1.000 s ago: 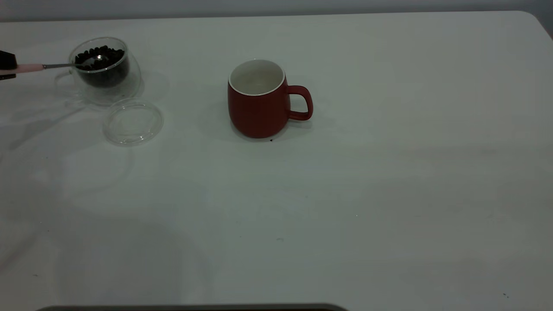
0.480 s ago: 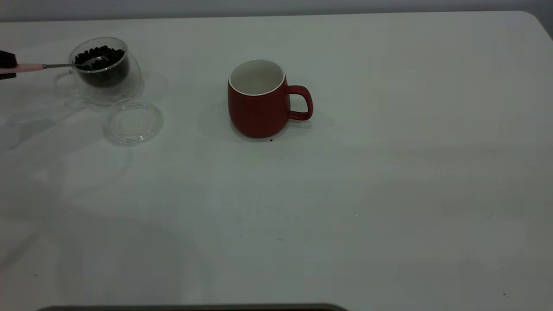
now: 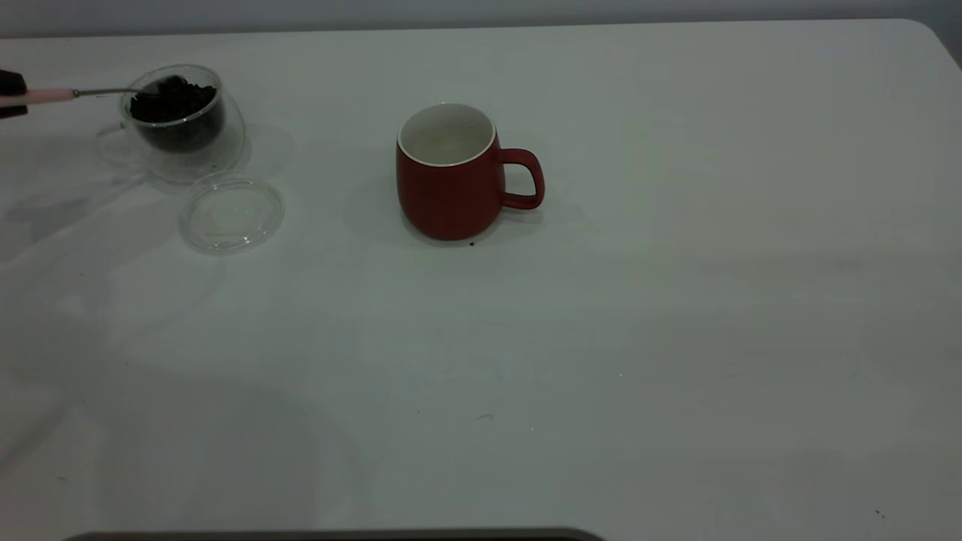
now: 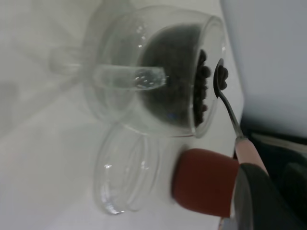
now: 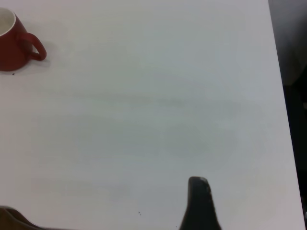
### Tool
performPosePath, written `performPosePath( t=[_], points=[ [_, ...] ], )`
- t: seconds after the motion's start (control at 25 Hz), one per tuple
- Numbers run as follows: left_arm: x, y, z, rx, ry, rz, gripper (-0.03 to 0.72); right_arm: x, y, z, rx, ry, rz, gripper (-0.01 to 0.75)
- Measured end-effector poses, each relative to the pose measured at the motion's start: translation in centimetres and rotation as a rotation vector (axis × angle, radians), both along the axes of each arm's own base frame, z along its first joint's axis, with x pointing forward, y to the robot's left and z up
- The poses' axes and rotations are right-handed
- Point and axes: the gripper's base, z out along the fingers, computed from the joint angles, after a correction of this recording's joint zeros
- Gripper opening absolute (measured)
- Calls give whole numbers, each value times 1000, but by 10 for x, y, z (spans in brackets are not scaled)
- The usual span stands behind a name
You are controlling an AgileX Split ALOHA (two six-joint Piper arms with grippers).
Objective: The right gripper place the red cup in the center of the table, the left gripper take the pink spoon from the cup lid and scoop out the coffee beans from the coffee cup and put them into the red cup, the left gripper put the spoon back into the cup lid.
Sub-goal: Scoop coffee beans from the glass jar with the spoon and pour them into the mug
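The red cup [image 3: 451, 188] stands upright mid-table, handle toward the right, with nothing visible in its white inside. At the far left my left gripper [image 3: 11, 94] is shut on the pink spoon [image 3: 90, 93]. The spoon lies level, its bowl at the rim of the coffee cup [image 3: 184, 124] and carrying a few coffee beans [image 4: 223, 74]. More beans fill the glass cup [image 4: 158, 72]. The clear cup lid [image 3: 231, 211] lies bare just in front of it. My right gripper [image 5: 105, 206] hangs open over bare table, far from the red cup [image 5: 12, 43].
The white table [image 3: 676, 338] stretches wide between the red cup and the right edge. Its rounded far right corner [image 3: 928, 30] shows. A dark strip runs along the near edge [image 3: 331, 535].
The spoon has risen from among the beans to the glass cup's rim, with beans in its bowl. The red cup and the lid have not moved.
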Motion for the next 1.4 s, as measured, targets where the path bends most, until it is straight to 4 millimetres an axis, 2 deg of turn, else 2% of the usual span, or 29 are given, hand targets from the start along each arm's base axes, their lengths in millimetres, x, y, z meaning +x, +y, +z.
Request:
performPosePath(
  t=[0.52,0.64,0.76,1.16,1.4],
  points=[
    [-2,-4,6,-24,-79,-65,124,0,0,0,0,0,0,591],
    [0,-11,5,-19,-76,-93,124,0,0,0,0,0,0,591],
    [6,-28,5,-20,-76,-138,124,0,0,0,0,0,0,591],
    [23,-112,5,-26,-82,-353,124,0,0,0,0,0,0,591],
    [27,-154,7,-32,-115,-446,124,0,0,0,0,0,0,591]
  ],
)
